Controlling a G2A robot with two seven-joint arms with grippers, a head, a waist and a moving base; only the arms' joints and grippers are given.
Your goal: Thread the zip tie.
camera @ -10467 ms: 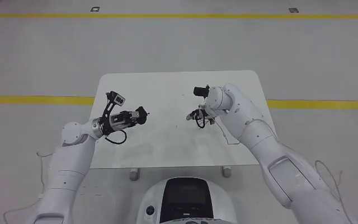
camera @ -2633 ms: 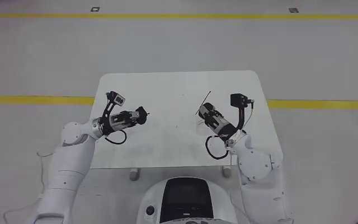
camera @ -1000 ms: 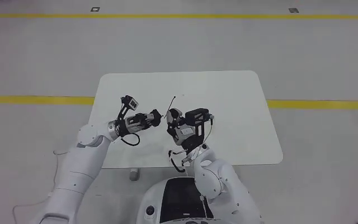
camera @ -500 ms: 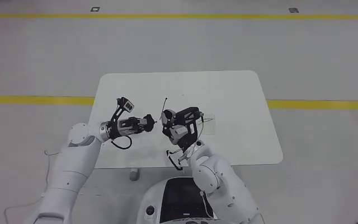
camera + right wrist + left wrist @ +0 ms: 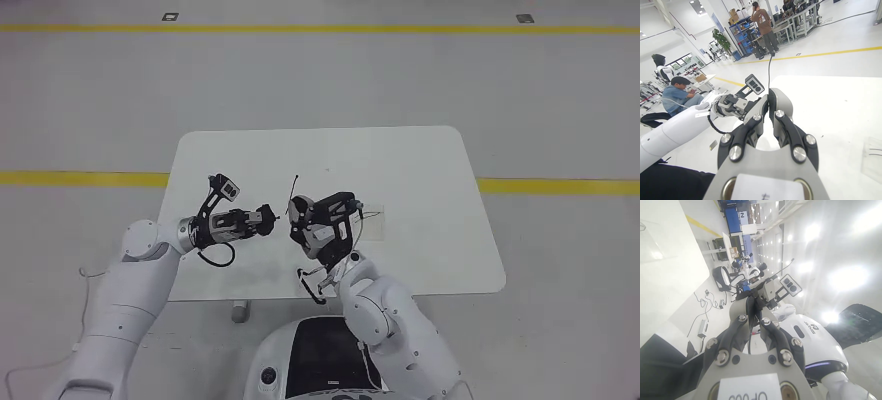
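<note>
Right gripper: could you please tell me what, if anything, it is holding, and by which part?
The right gripper holds the zip tie by its strap, between shut jaws; the head end stands free.

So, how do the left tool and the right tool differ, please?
The right tool clamps the zip tie, which sticks out past its tips; the left tool is shut on a zip tie too, with just a short end out past its tips. The left tool points at the right tool's side. Both hang over the table.
</note>
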